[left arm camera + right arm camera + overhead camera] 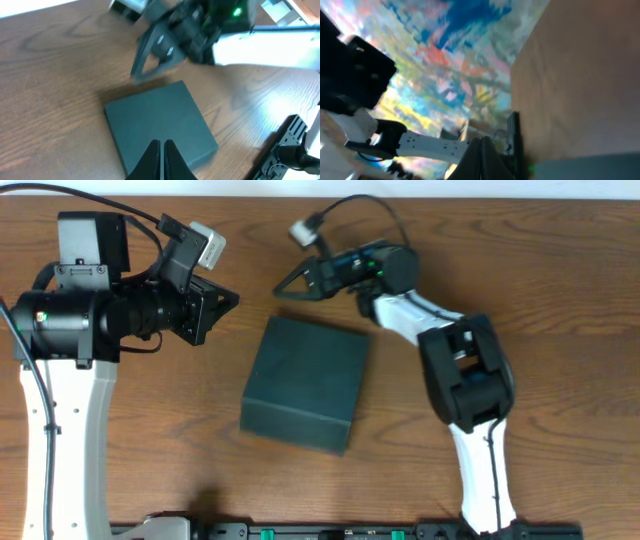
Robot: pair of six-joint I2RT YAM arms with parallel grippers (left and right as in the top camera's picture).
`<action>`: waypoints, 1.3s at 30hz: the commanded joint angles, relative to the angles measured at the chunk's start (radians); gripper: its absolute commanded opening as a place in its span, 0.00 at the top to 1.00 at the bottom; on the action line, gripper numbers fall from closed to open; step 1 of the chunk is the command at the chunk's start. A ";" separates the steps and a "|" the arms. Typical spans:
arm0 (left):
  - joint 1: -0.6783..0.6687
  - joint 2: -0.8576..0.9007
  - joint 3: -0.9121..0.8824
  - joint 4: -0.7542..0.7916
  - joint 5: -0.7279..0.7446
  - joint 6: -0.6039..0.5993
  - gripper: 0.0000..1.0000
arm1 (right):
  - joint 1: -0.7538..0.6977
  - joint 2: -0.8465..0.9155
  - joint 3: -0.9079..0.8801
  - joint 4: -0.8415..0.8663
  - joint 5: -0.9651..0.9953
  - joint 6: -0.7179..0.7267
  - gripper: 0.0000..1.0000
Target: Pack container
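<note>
Seemingly finished: box [305,383] closed; left hand [232,300] and right hand [280,291] clenched, empty; next, just pull clear.

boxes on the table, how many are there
1. The container lies with its lid shut in the middle of the table, below the left gripper and right gripper in the overhead view. Anything inside it is hidden.

Left hand [160,143] and right hand [484,141] both closed, empty.

Container [305,385] midway on table [560,270]
</note>
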 commanded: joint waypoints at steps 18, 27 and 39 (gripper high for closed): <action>-0.163 0.247 -0.005 -0.011 -0.187 -0.232 0.94 | -0.288 0.000 0.008 -1.023 0.499 -1.218 0.98; -0.266 0.354 -0.005 0.008 -0.229 -0.295 0.94 | -0.355 0.000 0.259 -1.728 0.655 -1.654 0.98; -0.330 0.426 -0.009 0.028 -0.275 -0.289 0.94 | -0.330 -0.051 0.956 -2.709 1.076 -2.102 0.98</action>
